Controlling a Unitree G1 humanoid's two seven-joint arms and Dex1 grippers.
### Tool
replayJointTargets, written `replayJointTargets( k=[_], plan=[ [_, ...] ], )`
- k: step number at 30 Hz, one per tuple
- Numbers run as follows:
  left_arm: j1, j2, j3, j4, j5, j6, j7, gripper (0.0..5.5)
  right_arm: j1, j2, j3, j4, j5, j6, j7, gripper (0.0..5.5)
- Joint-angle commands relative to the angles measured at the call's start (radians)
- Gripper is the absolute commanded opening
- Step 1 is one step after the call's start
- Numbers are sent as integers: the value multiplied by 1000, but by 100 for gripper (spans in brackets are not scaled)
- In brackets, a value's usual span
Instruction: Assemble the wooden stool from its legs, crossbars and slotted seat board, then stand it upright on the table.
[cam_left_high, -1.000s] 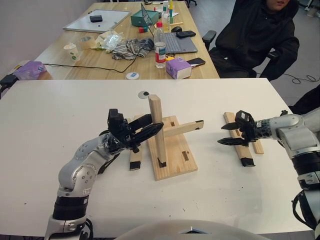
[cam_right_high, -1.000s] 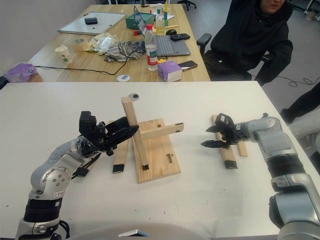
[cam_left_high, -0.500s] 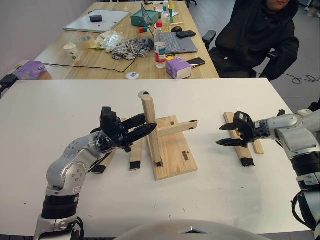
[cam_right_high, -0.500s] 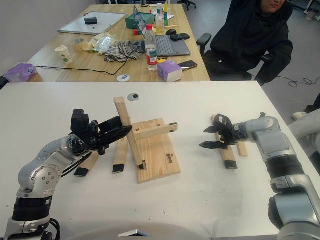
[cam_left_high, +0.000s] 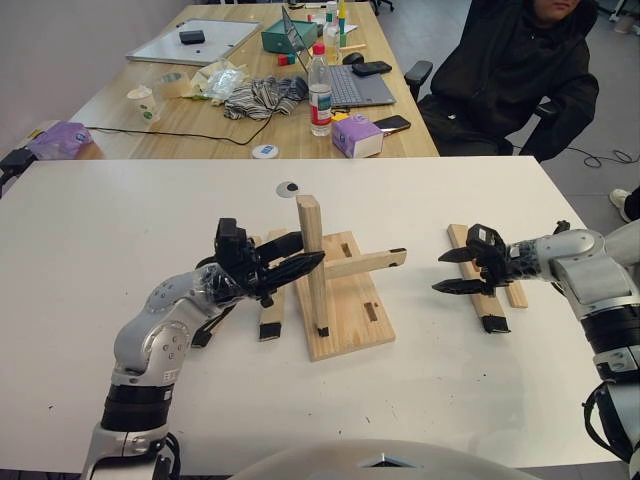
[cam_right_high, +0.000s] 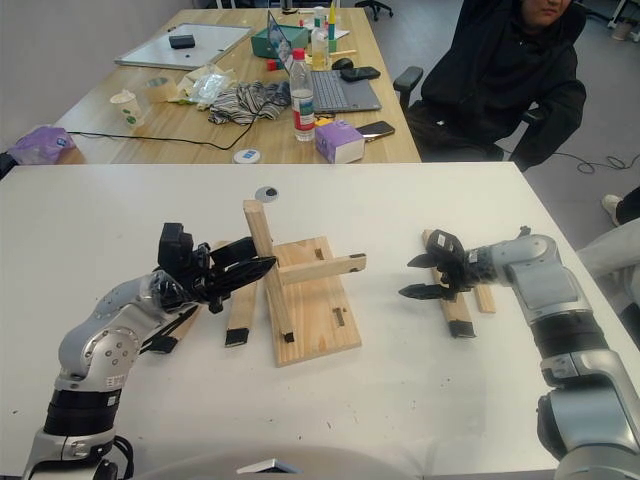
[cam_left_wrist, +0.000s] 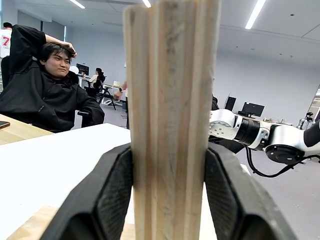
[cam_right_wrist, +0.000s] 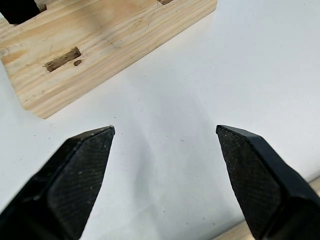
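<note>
One leg (cam_left_high: 316, 290) stood upright on the slotted seat board (cam_left_high: 350, 335) (flat on the bench (cam_left_high: 120, 220)), clamped between the left gripper's (cam_left_high: 311, 250) closed fingers. A crossbar stuck out from that leg just beyond that gripper. The right gripper (cam_left_high: 440, 272) hung wide open, empty, with loose pieces (cam_left_high: 487, 308) just beside it.

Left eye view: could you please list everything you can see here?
seat board: 1, pale wood, flat mid-table
upright leg: 1, pale wood, standing on seat board
slanted bar: 1, pale wood, across the board's far part
left sticks: 2, pale wood, left of board
right sticks: 2, pale wood, right of board
white table: 1, white, under all
bottle: 1, clear, wooden table behind
laptop: 1, grey, beside bottle
left gripper: jaws shut on upright leg
right gripper: jaws open, over right sticks
</note>
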Motion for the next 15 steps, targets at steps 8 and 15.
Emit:
replayJointTargets(
  k=[8, 15],
  plan=[
    [-15, 34, 17, 56, 66, -49, -25, 203, -13, 0, 1, -11, -10, -8, 19, 375],
    [-12, 31, 2, 53, 105, -99, -37, 203, -14, 2, 1, -12, -9, -8, 21, 375]
  ],
)
